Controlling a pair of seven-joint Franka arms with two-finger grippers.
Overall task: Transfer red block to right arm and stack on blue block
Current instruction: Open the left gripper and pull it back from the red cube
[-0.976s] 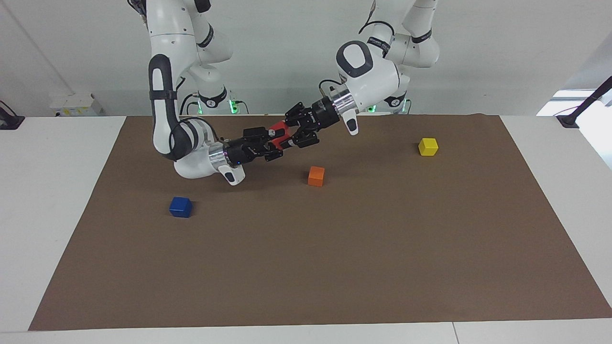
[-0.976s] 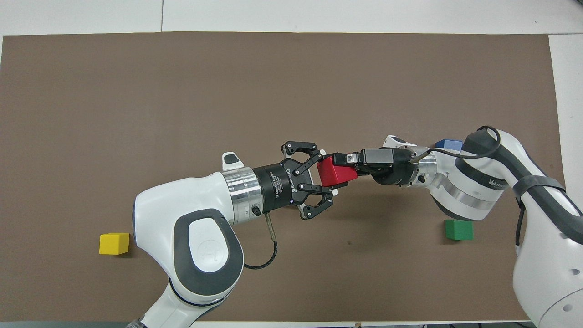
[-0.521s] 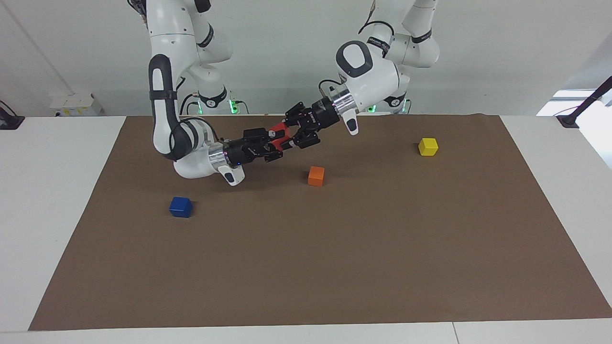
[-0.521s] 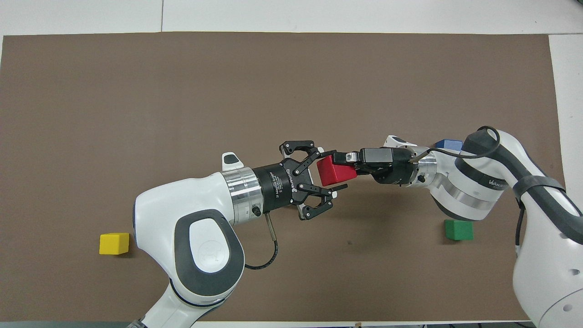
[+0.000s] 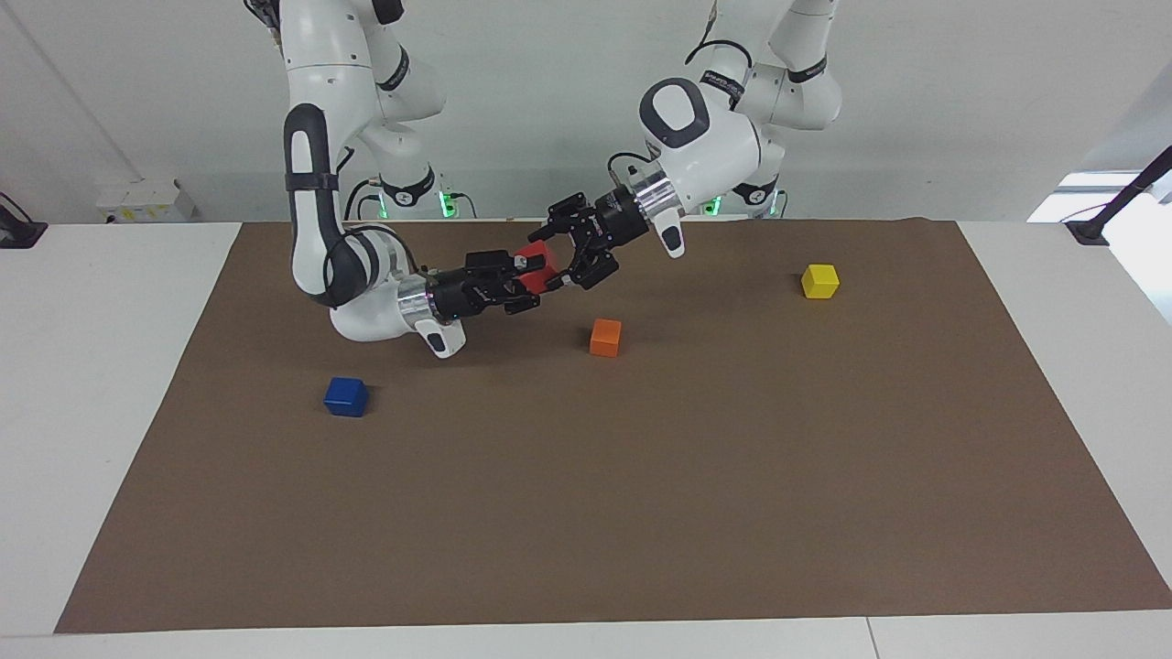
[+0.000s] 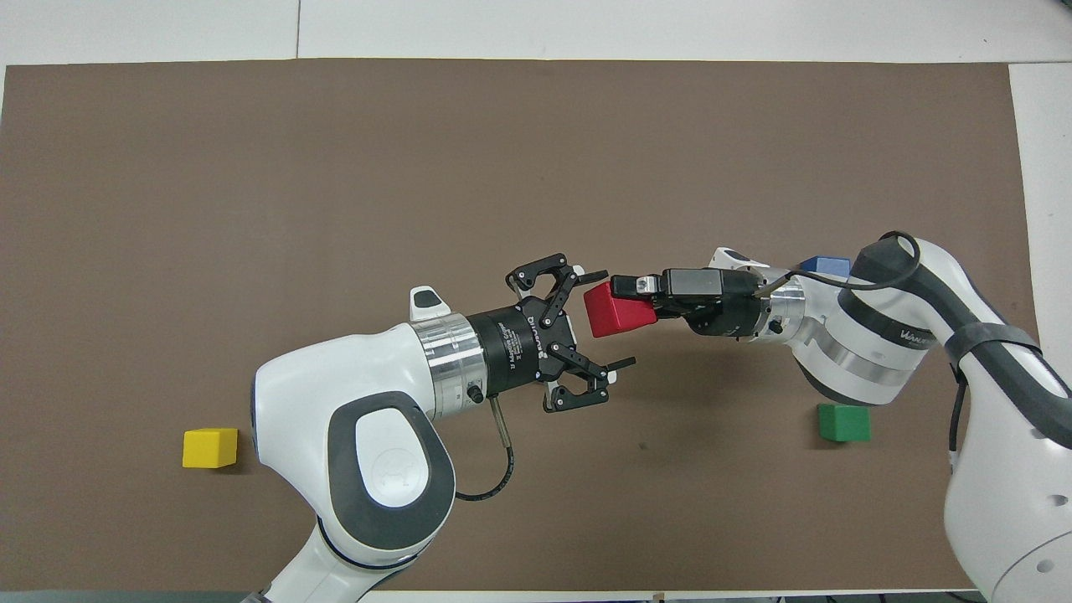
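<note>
Red block [image 6: 615,308] now hangs from my right pincer [image 6: 624,303] alone, up in the air over the brown mat [image 5: 641,513] on the table, above a spot to the right of the orange block [image 5: 605,337] and a little farther from my own end. A second ago both pincers had it; since then my left pincer [image 6: 610,320] has let go, its fingers spread wide, and it has stayed almost in place, with a gap between its fingertips and the cube. My right pincer stays clamped on the red block, holding it by the end away from the left pincer.

That, I judge, finishes the handover. What remains is the stacking: the blue block [image 5: 346,396] sits on the mat toward the right arm's end, farther from me than the orange block, with nothing on top. The left arm should clear away first, so I don't clip it as I swing the red block across and down.
</note>
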